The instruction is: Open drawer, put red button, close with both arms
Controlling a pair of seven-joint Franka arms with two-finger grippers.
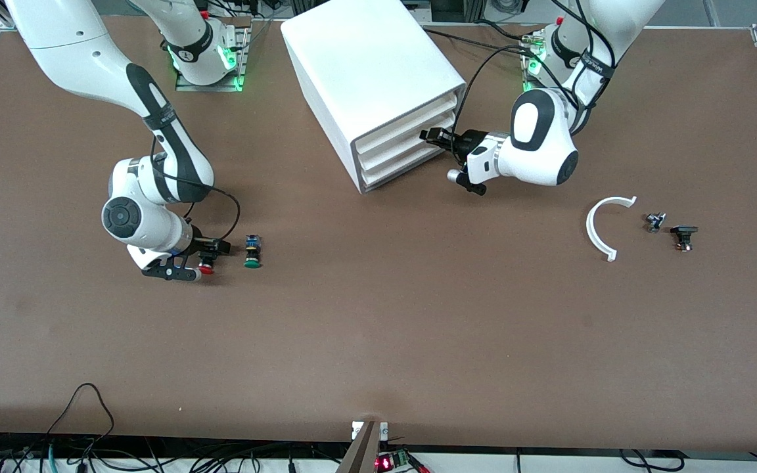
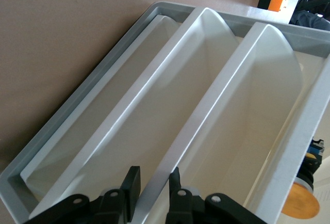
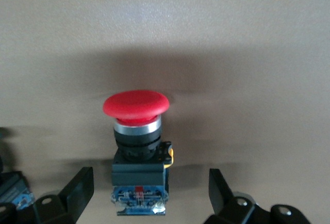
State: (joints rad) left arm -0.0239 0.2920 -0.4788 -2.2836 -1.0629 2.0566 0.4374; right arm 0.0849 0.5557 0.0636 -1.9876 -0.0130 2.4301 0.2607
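Left gripper [image 2: 153, 193], jaws narrowly parted astride the drawer [image 2: 154, 146] lip, should clench before pulling; right gripper [image 3: 147, 195] (at nine o'clock) straddles the red button [image 3: 136, 152], jaws released.

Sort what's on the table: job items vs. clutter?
Job:
- drawer, top one of the cabinet, left end effector at its front lip
- red button, lying between the open right end effector fingers

Clutter:
- green button
- white curved piece
- two small dark parts
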